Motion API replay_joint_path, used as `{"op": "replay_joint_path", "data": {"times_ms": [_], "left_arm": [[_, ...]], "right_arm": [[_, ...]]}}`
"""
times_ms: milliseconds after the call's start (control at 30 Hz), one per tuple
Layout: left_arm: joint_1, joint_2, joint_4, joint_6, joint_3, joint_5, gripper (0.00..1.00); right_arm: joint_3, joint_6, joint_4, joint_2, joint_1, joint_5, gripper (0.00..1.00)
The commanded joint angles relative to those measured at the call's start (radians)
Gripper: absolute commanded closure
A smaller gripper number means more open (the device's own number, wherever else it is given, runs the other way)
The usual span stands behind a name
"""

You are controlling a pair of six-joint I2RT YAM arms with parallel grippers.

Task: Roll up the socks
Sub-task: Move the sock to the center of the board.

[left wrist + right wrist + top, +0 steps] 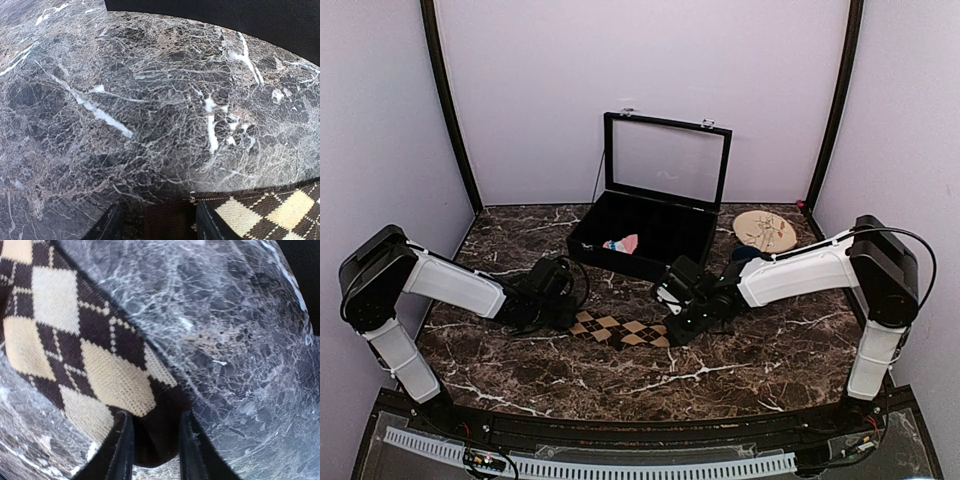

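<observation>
Two socks, none in hand: the argyle sock (620, 330) lies flat on the marble table (740, 370), stretched between the two tools, no turn of a roll in it yet; so I judge the roll of this sock is only being set up. Right gripper (155, 455) is opening around the dark toe end, fabric filling the gap between its fingers (125, 450), diamonds running away ahead of it; left gripper (159, 225) stands parted, the dark end of the sock lying loose between its fingers (107, 227), nothing pinched. Next move likely needs one end folded over and walked toward the other tool, with the far end pinned so the fabric doesn't slide on the slick stone. Pink sock (622, 243) sits bunched inside the black box (640, 268) beyond both tools, lid up; can't tell if it's rolled. Round wooden disc (765, 232) is off behind the right arm, well apart. Main hazard: the two tools are near each other across a short sock; clash risk as the roll closes.
</observation>
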Motion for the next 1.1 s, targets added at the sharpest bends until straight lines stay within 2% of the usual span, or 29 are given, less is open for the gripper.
{"op": "replay_joint_path", "data": {"times_ms": [0, 300, 633, 1067], "left_arm": [[-0.005, -0.023, -0.035, -0.005, -0.013, 0.002, 0.49], [-0.006, -0.032, -0.031, 0.015, -0.005, 0.000, 0.49], [-0.005, -0.030, -0.021, 0.027, -0.009, 0.010, 0.49], [-0.005, -0.035, -0.014, 0.037, -0.017, 0.011, 0.49]], "right_arm": [[0.020, 0.025, -0.013, -0.068, -0.002, -0.015, 0.65], [-0.064, 0.208, 0.046, -0.172, -0.002, -0.026, 0.58], [-0.185, 0.408, 0.147, -0.192, -0.003, -0.023, 0.54], [-0.271, 0.540, 0.274, -0.185, -0.028, -0.062, 0.54]]}}
